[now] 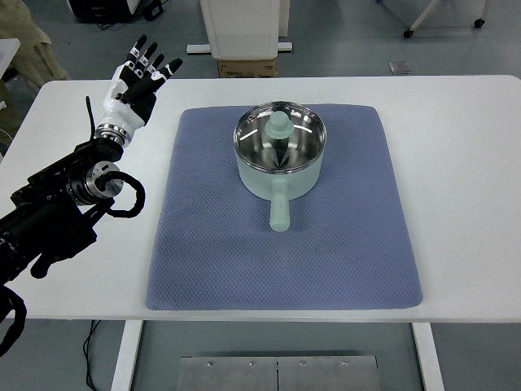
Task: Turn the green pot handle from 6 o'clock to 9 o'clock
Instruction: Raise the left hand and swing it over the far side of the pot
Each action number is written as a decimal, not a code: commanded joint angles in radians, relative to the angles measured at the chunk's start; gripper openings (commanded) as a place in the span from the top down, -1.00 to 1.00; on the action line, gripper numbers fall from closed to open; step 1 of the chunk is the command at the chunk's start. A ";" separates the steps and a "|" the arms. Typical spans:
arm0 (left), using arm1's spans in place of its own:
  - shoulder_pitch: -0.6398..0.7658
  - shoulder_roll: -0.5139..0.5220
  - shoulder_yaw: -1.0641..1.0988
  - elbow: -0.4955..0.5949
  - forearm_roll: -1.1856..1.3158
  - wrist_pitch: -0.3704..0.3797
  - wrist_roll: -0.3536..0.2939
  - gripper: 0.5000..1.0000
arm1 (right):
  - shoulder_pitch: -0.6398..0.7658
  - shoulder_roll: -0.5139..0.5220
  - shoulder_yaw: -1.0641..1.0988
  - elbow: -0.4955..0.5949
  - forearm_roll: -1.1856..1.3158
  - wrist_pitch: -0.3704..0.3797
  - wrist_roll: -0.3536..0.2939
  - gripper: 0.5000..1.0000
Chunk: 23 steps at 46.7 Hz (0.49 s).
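Note:
A pale green pot [279, 159] with a glass lid and green knob [280, 125] stands on the blue mat [342, 244], a little above the mat's middle. Its handle [279, 210] points straight toward the near edge, at 6 o'clock. My left hand [140, 79] hovers over the table's far left corner, well left of the pot, with its fingers spread and holding nothing. The black left arm [65, 204] comes in from the lower left. The right arm is out of view.
The white table [464, 163] carries only the mat and pot. Beyond its far edge stand a white cabinet base [244, 28] and a cardboard box [247, 67] on the floor. A person's beige trouser leg [24, 45] shows at the top left.

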 commanded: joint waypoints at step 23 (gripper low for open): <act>-0.177 0.270 0.271 -0.324 0.035 0.005 -0.102 -1.00 | -0.001 0.000 0.000 0.000 0.000 0.000 0.000 -1.00</act>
